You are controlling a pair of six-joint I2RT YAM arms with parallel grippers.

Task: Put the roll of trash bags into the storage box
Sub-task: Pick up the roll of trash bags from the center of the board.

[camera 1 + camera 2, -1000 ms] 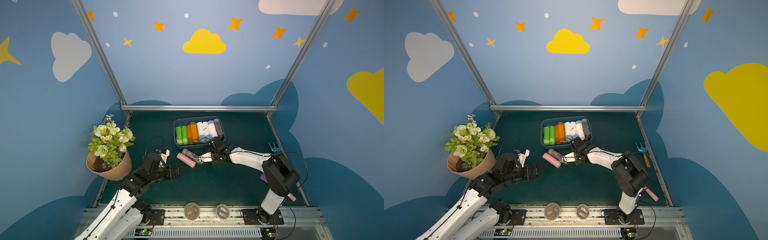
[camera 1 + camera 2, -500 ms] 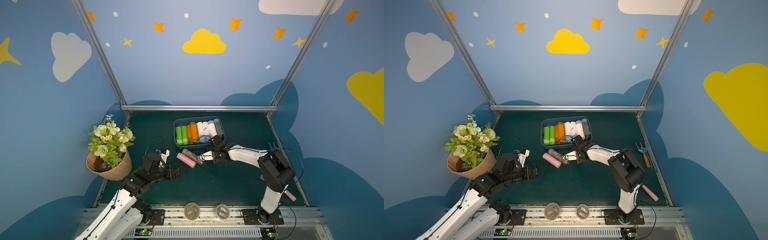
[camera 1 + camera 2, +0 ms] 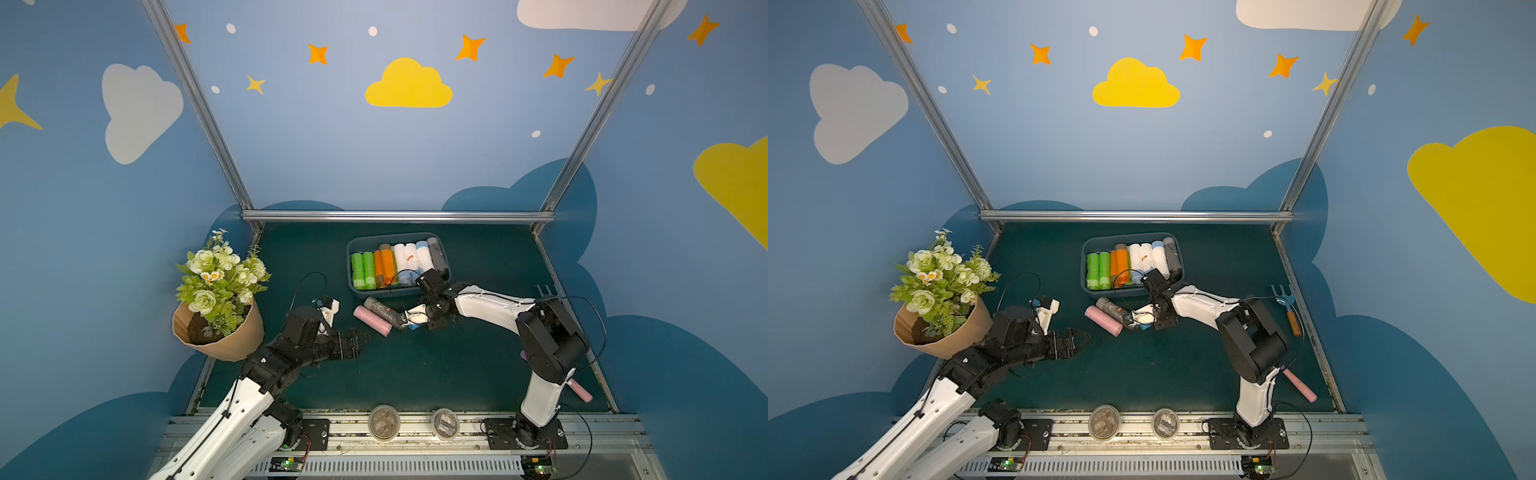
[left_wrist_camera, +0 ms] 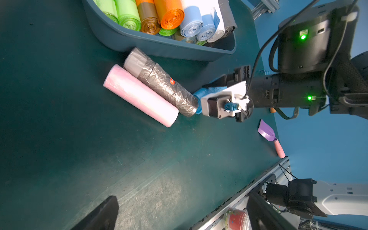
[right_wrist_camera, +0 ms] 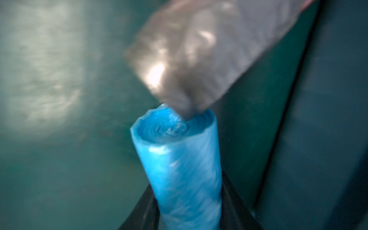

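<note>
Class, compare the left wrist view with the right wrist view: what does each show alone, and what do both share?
Left wrist only: the rolls in the storage box, the pink roll, a purple scoop. Right wrist only: the spiral end of the blue roll. Both: that roll in the right gripper, against the grey roll, and the green mat and the box's side.

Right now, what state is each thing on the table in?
storage box: open-topped, packed with rolls.
blue roll: between the closing jaws, end against the grey roll.
grey roll: lying on the mat, against the pink roll.
pink roll: lying on the mat.
right gripper: closing on the blue roll.
left gripper: open, empty.
</note>
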